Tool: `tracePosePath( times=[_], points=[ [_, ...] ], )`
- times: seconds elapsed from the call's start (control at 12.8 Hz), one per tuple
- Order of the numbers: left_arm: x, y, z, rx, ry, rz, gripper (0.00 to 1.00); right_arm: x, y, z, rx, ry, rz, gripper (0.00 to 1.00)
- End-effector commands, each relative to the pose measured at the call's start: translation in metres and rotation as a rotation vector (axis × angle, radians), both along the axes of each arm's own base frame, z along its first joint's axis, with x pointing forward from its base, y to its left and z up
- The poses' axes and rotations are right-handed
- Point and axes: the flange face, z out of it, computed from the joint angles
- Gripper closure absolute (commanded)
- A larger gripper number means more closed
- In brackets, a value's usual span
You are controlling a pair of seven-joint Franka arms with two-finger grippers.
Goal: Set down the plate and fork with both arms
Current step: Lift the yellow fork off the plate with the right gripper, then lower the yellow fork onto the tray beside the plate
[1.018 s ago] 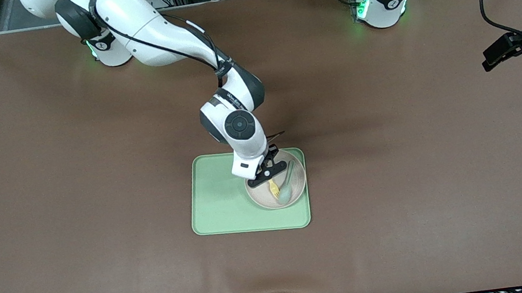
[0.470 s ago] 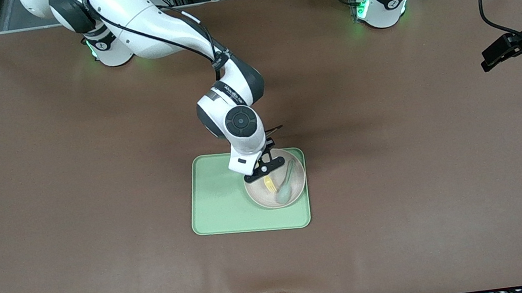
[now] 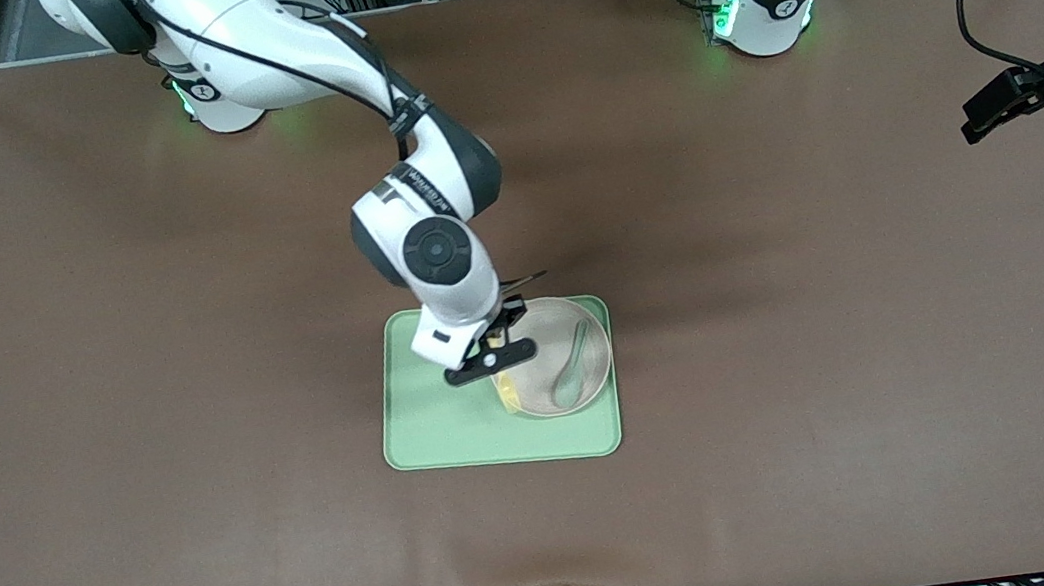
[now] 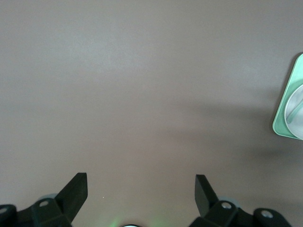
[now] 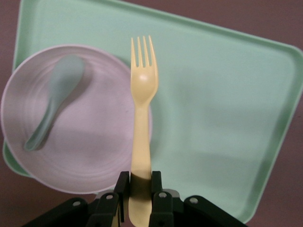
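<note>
The round off-white plate [image 3: 540,389] [image 5: 90,142] sits on the pale green tray [image 3: 439,425] [image 5: 227,118], at the tray's end toward the left arm. My right gripper [image 3: 494,362] [image 5: 140,182] is shut on the handle of the pale yellow fork [image 3: 507,392] [image 5: 142,104]. It holds the fork in the air over the plate's rim, where the plate meets the bare part of the tray. My left gripper [image 3: 997,109] [image 4: 140,189] waits open over bare table at the left arm's end, with nothing between its fingers.
A pale green spoon [image 3: 573,372] [image 5: 54,106] lies in the plate. Brown cloth [image 3: 190,377] covers the table around the tray. In the left wrist view a corner of the tray [image 4: 286,120] shows at the frame's edge.
My right gripper has carried the fork from over the plate's middle toward the right arm's end, to the plate's rim beside the bare tray. The left arm has barely moved.
</note>
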Motion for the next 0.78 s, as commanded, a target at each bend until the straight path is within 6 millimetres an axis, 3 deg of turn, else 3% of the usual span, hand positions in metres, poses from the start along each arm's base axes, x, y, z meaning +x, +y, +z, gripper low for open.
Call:
tracePosePath(
  times=[0.0,0.31,0.7],
  points=[
    [-0.003,-0.001,0.002,0.023,0.000,-0.013,0.00,0.013,-0.043,-0.006,-0.007,0.037,-0.131,1.00],
    [-0.003,-0.001,0.002,0.023,-0.002,-0.013,0.00,0.019,-0.087,-0.044,-0.029,0.084,-0.210,1.00],
    [-0.002,-0.002,0.002,0.023,-0.002,-0.014,0.00,0.006,-0.098,-0.071,0.008,0.030,-0.230,1.00]
  ],
)
